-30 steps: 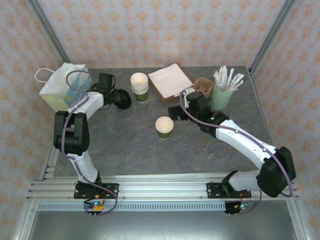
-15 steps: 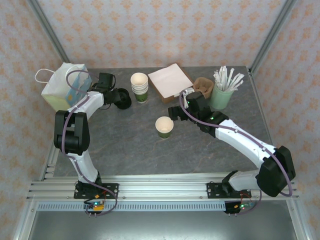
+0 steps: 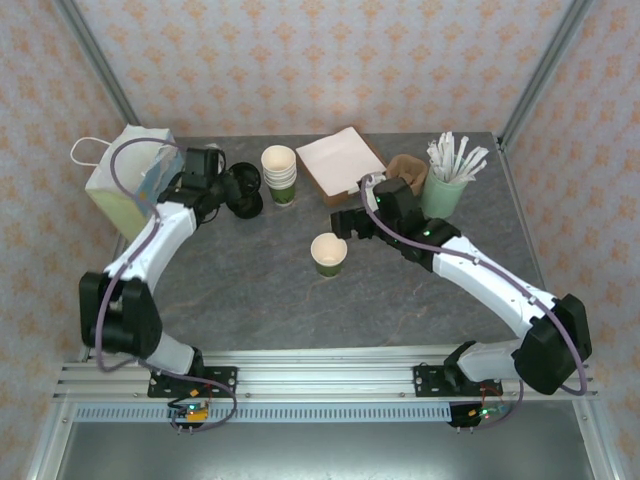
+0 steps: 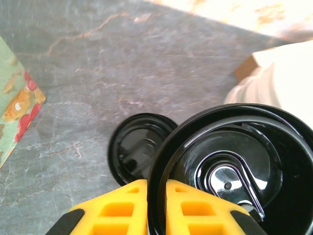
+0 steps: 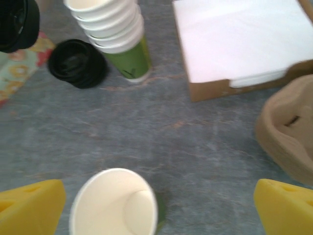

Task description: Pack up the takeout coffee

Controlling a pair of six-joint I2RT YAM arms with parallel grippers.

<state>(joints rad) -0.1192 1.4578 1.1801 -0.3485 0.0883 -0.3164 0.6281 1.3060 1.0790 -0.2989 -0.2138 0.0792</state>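
Observation:
The takeout coffee cup (image 3: 328, 252), cream and green, stands lidless at mid-table; it also appears as an open white mouth (image 5: 112, 203). My right gripper (image 3: 349, 222) hovers just behind it, open, the cup low between its yellow fingers (image 5: 29, 205) and nearer the left one. My left gripper (image 4: 156, 188) is shut on the rim of a black lid (image 4: 234, 166), held on edge above the table. A second black lid (image 4: 137, 147) lies flat on the table below it, beside the paper bag (image 3: 125, 175).
A stack of lidless cups (image 3: 280, 172) stands right of the lids. Behind are a brown box of white napkins (image 3: 338, 162), a brown pulp carrier (image 3: 407, 172) and a green cup of wrapped straws (image 3: 450, 175). Frame posts stand at the back corners.
My left arm has swung and lifted the black lid off the one beneath it, its jaws closing a little tighter on the rim. The right gripper has edged slightly left, still open.

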